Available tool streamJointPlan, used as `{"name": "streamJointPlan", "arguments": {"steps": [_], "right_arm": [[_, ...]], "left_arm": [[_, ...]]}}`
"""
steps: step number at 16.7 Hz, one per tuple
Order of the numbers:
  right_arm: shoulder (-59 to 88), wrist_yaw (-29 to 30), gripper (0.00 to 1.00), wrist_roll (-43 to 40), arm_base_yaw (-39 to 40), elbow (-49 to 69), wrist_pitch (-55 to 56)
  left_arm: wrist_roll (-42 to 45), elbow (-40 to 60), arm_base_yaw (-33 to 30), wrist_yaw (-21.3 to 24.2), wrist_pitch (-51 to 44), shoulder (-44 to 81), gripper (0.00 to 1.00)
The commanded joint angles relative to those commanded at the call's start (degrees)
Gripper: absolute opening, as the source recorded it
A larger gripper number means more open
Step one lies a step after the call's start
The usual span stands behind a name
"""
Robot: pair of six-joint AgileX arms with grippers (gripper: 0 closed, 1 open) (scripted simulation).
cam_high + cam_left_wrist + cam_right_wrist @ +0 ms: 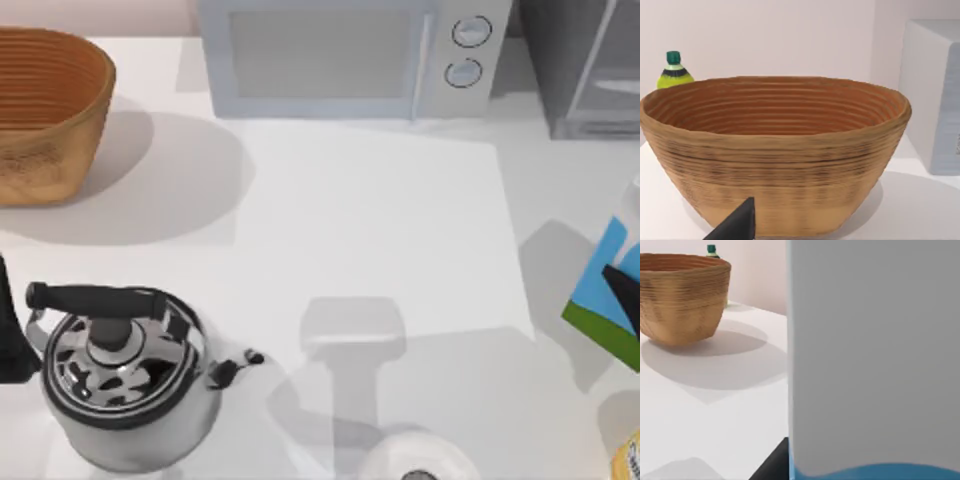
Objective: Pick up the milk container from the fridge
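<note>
Hanging tilted at the top view's right edge, the carton (606, 290) is showing dark right hand (628, 283) fingers across its side, apparently gripping; fridge (585, 65) sitting behind. Left hand (737, 225) is facing the basket (775, 150); opening unclear.

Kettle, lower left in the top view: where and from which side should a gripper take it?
By the black bar handle across the top of the kettle, coming down from above. It spans the lid and stands clear of the rounded, shiny body, which looks too wide and slippery to pinch.
</note>
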Motion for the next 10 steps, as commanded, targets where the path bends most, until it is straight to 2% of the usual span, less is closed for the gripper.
{"name": "streamJointPlan", "arguments": {"steps": [5,10], "right_arm": [[2.12,0.9,0.0,-0.06,1.67,0.34,1.42],[14.15,6.51,0.0,-0.37,7.1,3.93,9.66]], "left_arm": [[0.0,0.0,0.0,0.0,0.0,0.0,1.0],[0.0,0.0,0.0,0.0,0.0,0.0,1.0]]}}
